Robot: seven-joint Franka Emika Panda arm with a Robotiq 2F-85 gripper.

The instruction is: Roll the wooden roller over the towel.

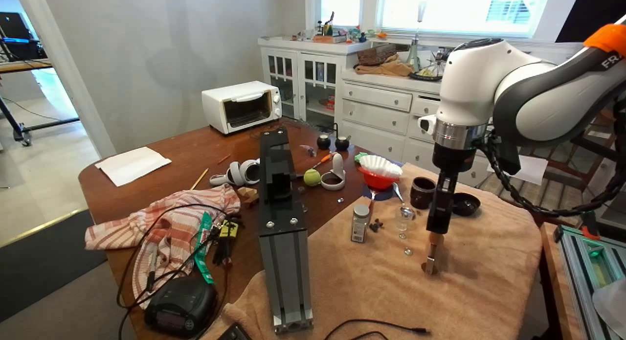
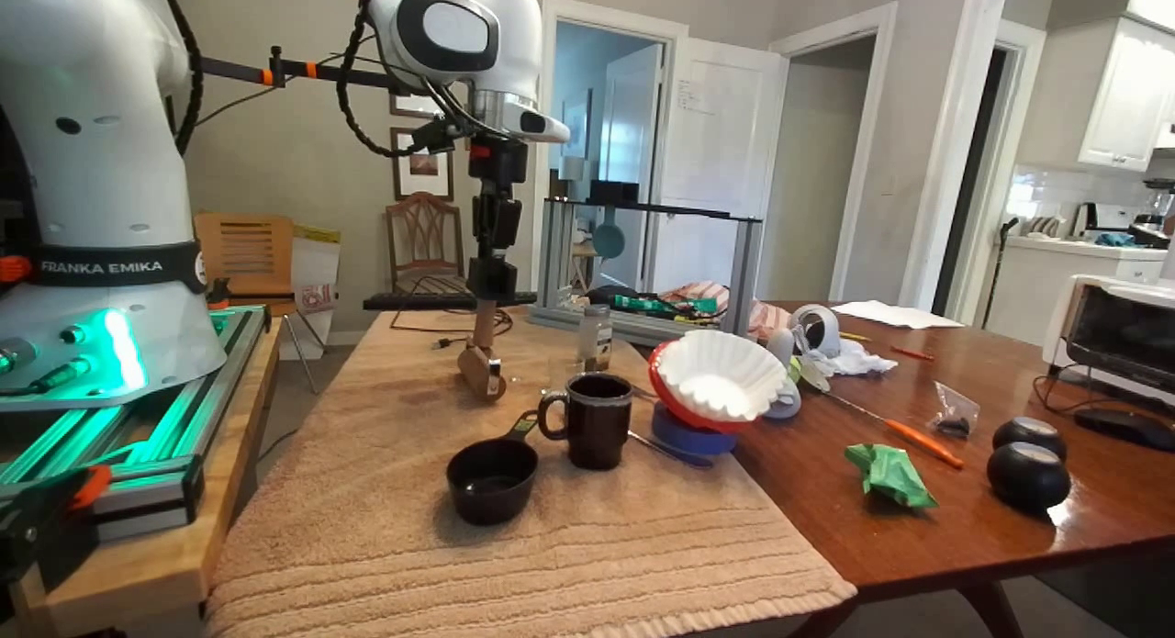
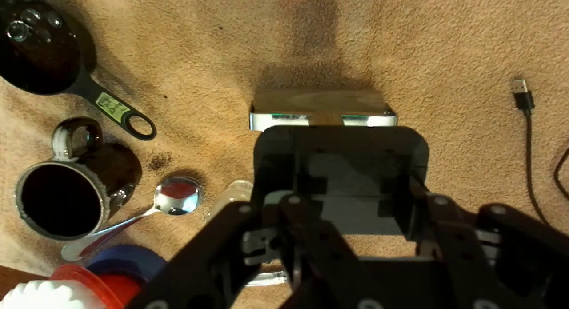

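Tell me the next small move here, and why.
Probably roll the wooden roller slightly toward the robot's base. The roller is held by its handle in the end effector and seems to rest on the towel, while the shaker stands on the opposite side.

In both ext. views, gripper (image 2: 491,285) conceals top end of wooden roller (image 2: 479,374); towel (image 2: 312,519) runs past btm. edge; shaker label (image 1: 359,229) is too small to read. Wrist view: gripper is blurred; meas. cup (image 3: 44,62) & coffee filter (image 3: 42,295) are cut off by pic. edge.
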